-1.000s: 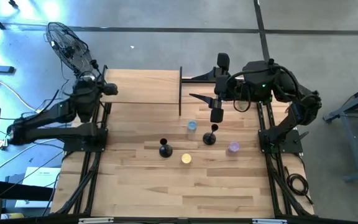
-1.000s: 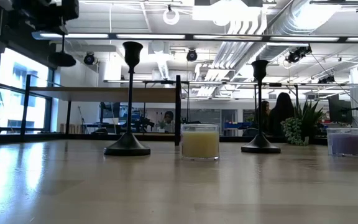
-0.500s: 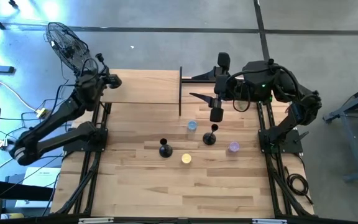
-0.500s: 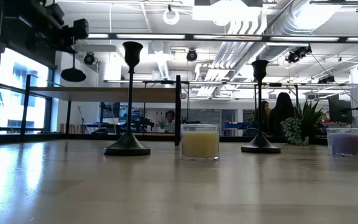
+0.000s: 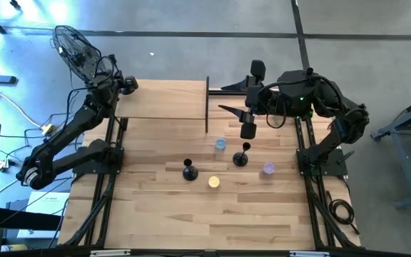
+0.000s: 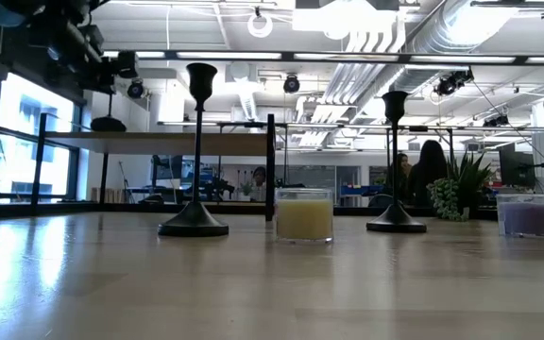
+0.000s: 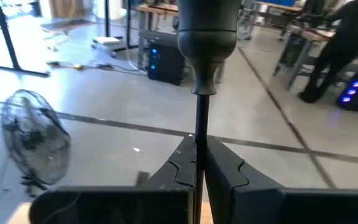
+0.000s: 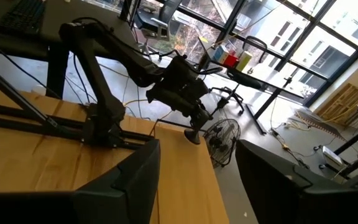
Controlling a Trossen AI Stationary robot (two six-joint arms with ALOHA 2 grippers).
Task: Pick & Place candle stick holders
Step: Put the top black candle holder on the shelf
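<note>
Two black candle stick holders stand on their round bases mid-table: one (image 5: 190,171) (image 6: 196,151) toward the left, one (image 5: 242,157) (image 6: 395,161) toward the right. My left gripper (image 5: 127,84) (image 7: 197,155) is shut on a third holder (image 7: 206,37) in the air over the left end of the raised wooden shelf (image 5: 163,100). Its base (image 6: 109,124) hangs below the fingers. My right gripper (image 5: 248,118) (image 8: 197,186) hovers open high over the table's far right part, holding nothing. My left gripper pinches the holder's thin stem (image 7: 199,140) between its two fingers, well below the cup. The fingers come roughly level and lie across the stem. The holder is upright and lifted clear, cup (image 7: 206,37) above the fingers and base (image 8: 193,135) below them.
Three glass candles stand among the holders: blue (image 5: 220,144), yellow (image 5: 214,182) (image 6: 304,215), purple (image 5: 268,169) (image 6: 527,213). A black upright post (image 5: 207,103) ends the shelf on its right. A wire fan (image 5: 77,50) stands on the floor beyond the far left corner.
My left arm has swung its gripper toward the table's far edge, over the shelf's left end, and slightly down. The held holder went with it, upright and clear. My right gripper has kept still.
</note>
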